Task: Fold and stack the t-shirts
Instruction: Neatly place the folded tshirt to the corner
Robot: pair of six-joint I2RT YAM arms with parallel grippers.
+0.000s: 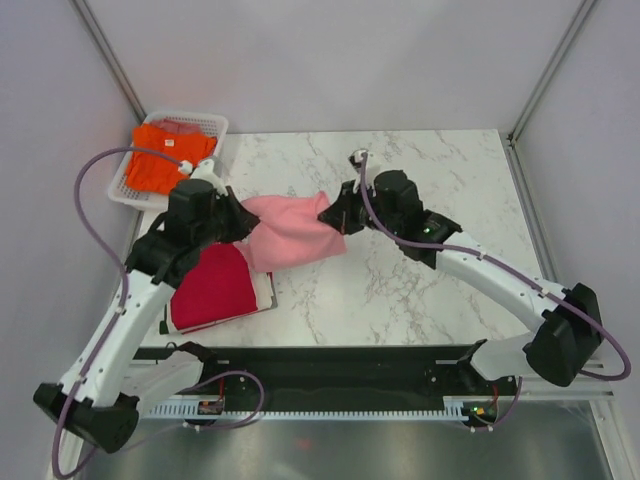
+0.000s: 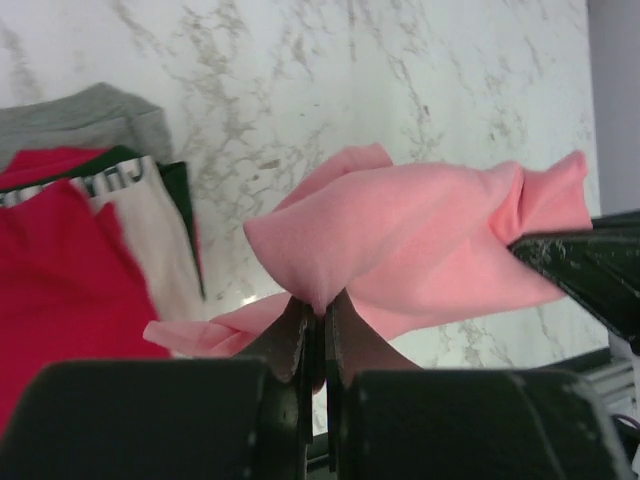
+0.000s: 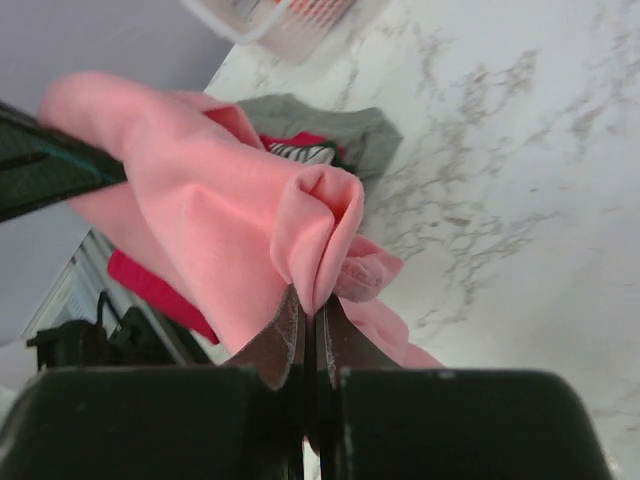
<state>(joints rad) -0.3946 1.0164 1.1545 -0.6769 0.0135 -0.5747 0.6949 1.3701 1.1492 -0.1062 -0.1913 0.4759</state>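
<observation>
T-shirt [image 1: 292,238], pink, pinched by left gripper [image 2: 322,316] and right gripper [image 3: 312,312], stack lettering [image 2: 112,183] illegible

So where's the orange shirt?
The orange shirt lies in the white basket at the top view's far left, beyond the left gripper holding the pink shirt.

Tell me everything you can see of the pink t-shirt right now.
The pink t-shirt is soft, plain, light pink cloth, bunched and creased, not flat. It is stretched between both grippers: the left gripper pinches one bunched end, the right gripper the other, each shut on folds. It hangs over the marble table, next to the folded red t-shirt; whether its lower edge touches anything is unclear.
</observation>
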